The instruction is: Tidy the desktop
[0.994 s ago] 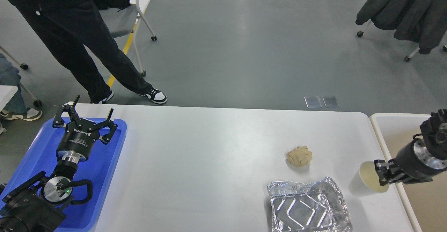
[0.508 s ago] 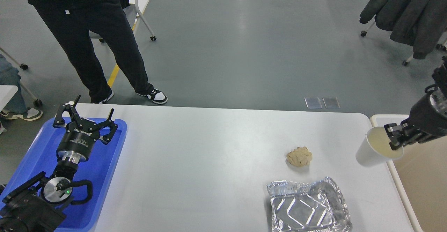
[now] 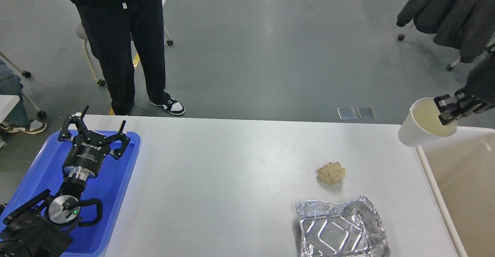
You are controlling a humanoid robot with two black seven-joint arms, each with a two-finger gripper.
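Note:
The white desktop (image 3: pixel 232 179) fills the lower view. On it lie a crumpled tan paper ball (image 3: pixel 331 173) and a crinkled foil tray (image 3: pixel 342 228) near the front right. My right gripper (image 3: pixel 448 110) is shut on the rim of a white paper cup (image 3: pixel 415 127), holding it tilted in the air over the desktop's far right corner, at the edge of the beige bin (image 3: pixel 464 179). My left gripper (image 3: pixel 94 127) is open and empty above the blue tray (image 3: pixel 116 195) at the left.
A person in black trousers (image 3: pixel 123 48) stands just beyond the desktop's far left edge. A chair stands behind the person. Dark jackets (image 3: pixel 448 9) hang at the upper right. The beige bin stands against the desktop's right edge.
My right gripper has lifted the paper cup off the desktop and carried it up and away toward the bin's far corner. The person has stayed in about the same place, now standing more upright. My left arm has not moved.

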